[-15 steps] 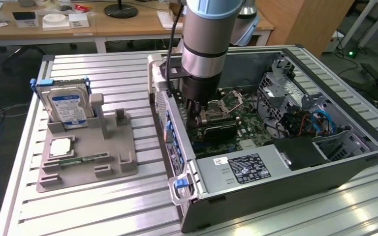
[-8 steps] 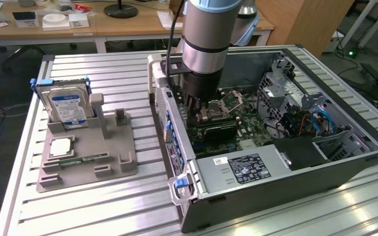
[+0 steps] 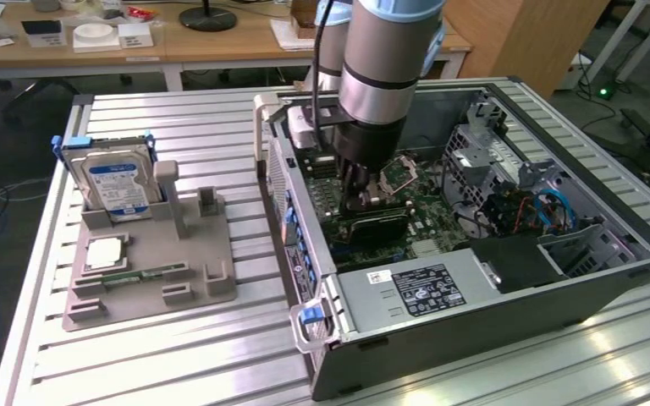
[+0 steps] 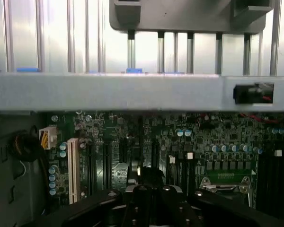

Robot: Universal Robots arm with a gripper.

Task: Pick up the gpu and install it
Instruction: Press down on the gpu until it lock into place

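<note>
Starting at the exterior view's left: the slatted bench (image 3: 167, 355) has plenty of bare room along its near edge. The grey parts holder (image 3: 145, 288) sits there with the hard drive (image 3: 116, 186) standing upright at the back. A processor chip (image 3: 105, 252) and the green memory stick (image 3: 139, 277) lie flat nearer the front. The upright slots beside the drive are vacant.

Moving right, the open PC case (image 3: 506, 313) lies on its side just beside the holder. It's tight in there. The arm (image 3: 388, 68) drops straight down between the case's near wall and the drive cage, and the power supply (image 3: 415, 292) boxes in the front end.

The gpu (image 3: 379, 227) is inside the case, standing on edge on the motherboard (image 3: 432, 228), well apart from the holder. The end effector (image 3: 355, 199) is right on top of it, touching the card's upper edge. I honestly can't tell whether it's clamped on the card or loose.

The wrist view gives what the exterior one can't. It looks straight across the motherboard (image 4: 203, 142), with rows of capacitors and a white slot (image 4: 74, 165). Past those is the grey case wall (image 4: 132, 92), with the holder (image 4: 180, 14) on the bench slats beyond it. The end effector (image 4: 149, 177) sits low over the board there. The card itself is too dark to pick out underneath.
</note>
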